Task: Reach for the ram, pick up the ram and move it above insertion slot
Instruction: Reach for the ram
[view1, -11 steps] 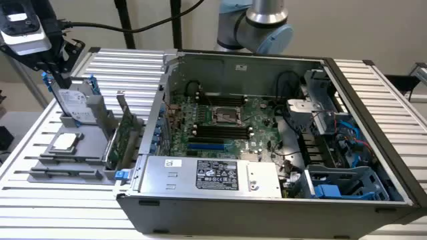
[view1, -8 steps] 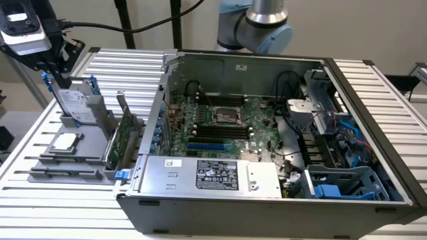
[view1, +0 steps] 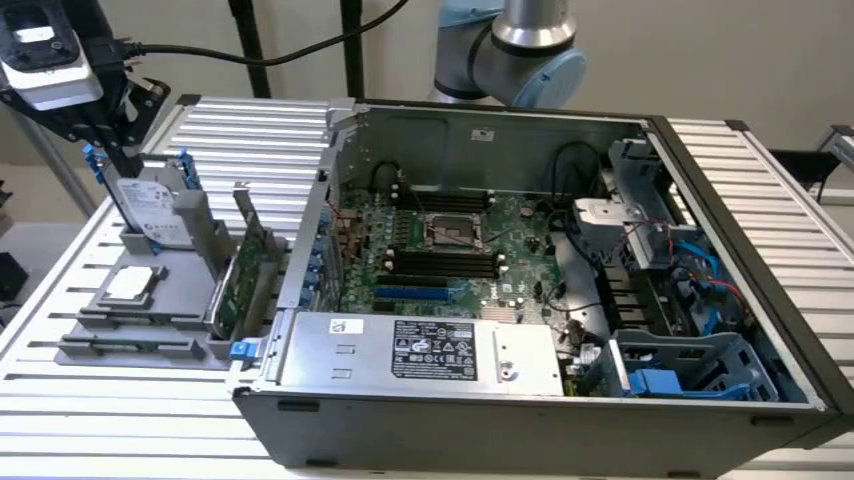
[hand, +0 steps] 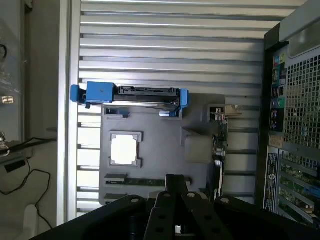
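The ram (hand: 141, 182) is a thin green stick lying on edge in a slot of the grey fixture (hand: 160, 140), beside the square processor chip (hand: 124, 149). One end of it runs under my gripper's fingertips. My gripper (hand: 173, 179) hangs above the fixture with its black fingers drawn together and nothing between them. In the exterior view the gripper (view1: 120, 155) is at the far left, above the hard drive (view1: 150, 205), and the ram (view1: 127, 347) is at the fixture's near end. Long black memory slots (view1: 441, 262) lie on the motherboard inside the open case.
An open computer case (view1: 534, 400) takes up the middle and right of the slatted table (view1: 254, 130). A broad green expansion card (view1: 247, 275) stands on edge in the fixture next to the case wall. The hard drive's blue caddy (hand: 100, 93) sits at the fixture's far end.
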